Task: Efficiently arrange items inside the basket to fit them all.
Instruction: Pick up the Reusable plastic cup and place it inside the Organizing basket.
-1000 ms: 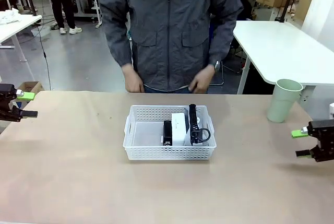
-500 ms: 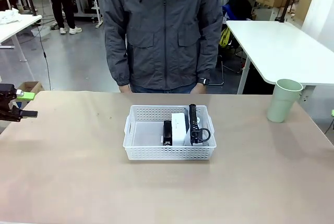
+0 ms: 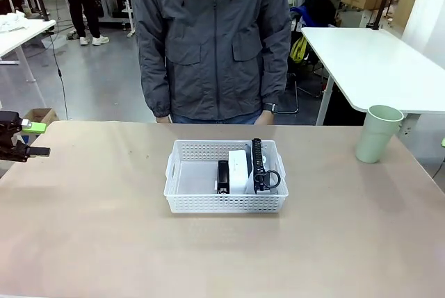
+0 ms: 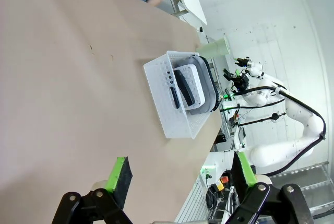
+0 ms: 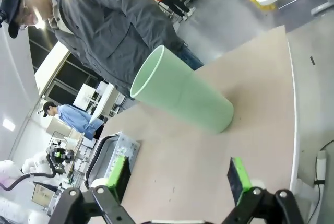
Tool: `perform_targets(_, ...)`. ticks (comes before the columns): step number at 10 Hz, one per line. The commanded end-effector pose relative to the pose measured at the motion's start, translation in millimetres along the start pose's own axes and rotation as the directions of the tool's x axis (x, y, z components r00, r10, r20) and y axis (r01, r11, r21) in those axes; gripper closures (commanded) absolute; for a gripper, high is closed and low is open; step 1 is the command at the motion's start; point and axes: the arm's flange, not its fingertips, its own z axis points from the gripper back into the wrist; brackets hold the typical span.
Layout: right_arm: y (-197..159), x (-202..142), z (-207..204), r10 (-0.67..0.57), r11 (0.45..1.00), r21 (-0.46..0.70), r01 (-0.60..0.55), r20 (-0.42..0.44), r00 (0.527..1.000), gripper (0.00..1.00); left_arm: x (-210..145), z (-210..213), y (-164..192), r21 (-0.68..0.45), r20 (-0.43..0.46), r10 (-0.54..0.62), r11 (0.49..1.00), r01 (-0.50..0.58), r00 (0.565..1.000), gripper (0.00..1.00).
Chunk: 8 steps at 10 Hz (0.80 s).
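The white basket sits mid-table. Inside it, packed toward its right half, stand a black stapler, a small white boxy device and a grey pouch with a black strap. A pale green cup stands upright on the table far to the right, outside the basket. My left gripper hovers open at the table's left edge; in its wrist view the basket lies well ahead. My right gripper is open and holds nothing, with the cup just in front of it.
A person in a grey jacket stands at the far edge behind the basket, arms at the sides. A white table stands behind at right. The brown tabletop has free room all around the basket.
My right gripper has drawn back to the right, out of the front view. The person has straightened up and taken both hands back from the table edge. The left arm has not moved.
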Motion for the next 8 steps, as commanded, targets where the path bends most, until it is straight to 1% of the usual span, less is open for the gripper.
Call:
perform_targets(1, 9, 4, 8, -0.015, 1.0, 0.008, 0.015, -0.026, 1.0, 0.0, -1, 0, -3, 0.002, -0.007, 0.008, 1.0, -0.008, 1.0, 0.0)
perform_targets(2, 0, 0, 0, 0.0, 1.0, 0.0, 0.0, 0.0, 1.0, 0.0, -1, 0, -3, 0.002, -0.007, 0.008, 1.0, -0.008, 1.0, 0.0)
perform_targets(3, -7, 3, -14, 0.115, 0.993, -0.019, -0.115, -0.011, 0.993, 0.0, -1, 0, -3, 0.002, -0.007, 0.008, 1.0, -0.008, 1.0, 0.0)
perform_targets(4, -10, 4, -26, 0.302, 0.953, 0.031, -0.301, -0.013, 0.953, 0.0, -1, 0, -3, 0.002, -0.007, 0.008, 1.0, -0.008, 1.0, 0.0)
perform_targets(5, -13, 5, -35, 0.415, 0.906, 0.086, -0.414, 0.0, 0.91, 0.0, -1, 0, -3, 0.002, -0.007, 0.008, 1.0, -0.008, 1.0, 0.0)
perform_targets(6, -19, 5, -40, 0.535, 0.843, 0.089, -0.531, -0.02, 0.845, 0.0, -1, 0, -3, 0.002, -0.007, 0.008, 1.0, -0.008, 1.0, 0.0)
perform_targets(7, -23, 5, -46, 0.613, 0.788, 0.104, -0.607, -0.035, 0.79, 0.0, -1, 0, -3, 0.002, -0.007, 0.008, 1.0, -0.008, 1.0, 0.0)
perform_targets(8, -25, 5, -53, 0.673, 0.739, 0.096, -0.667, -0.067, 0.736, 0.0, -1, 0, -3, 0.002, -0.007, 0.008, 1.0, -0.008, 1.0, 0.0)
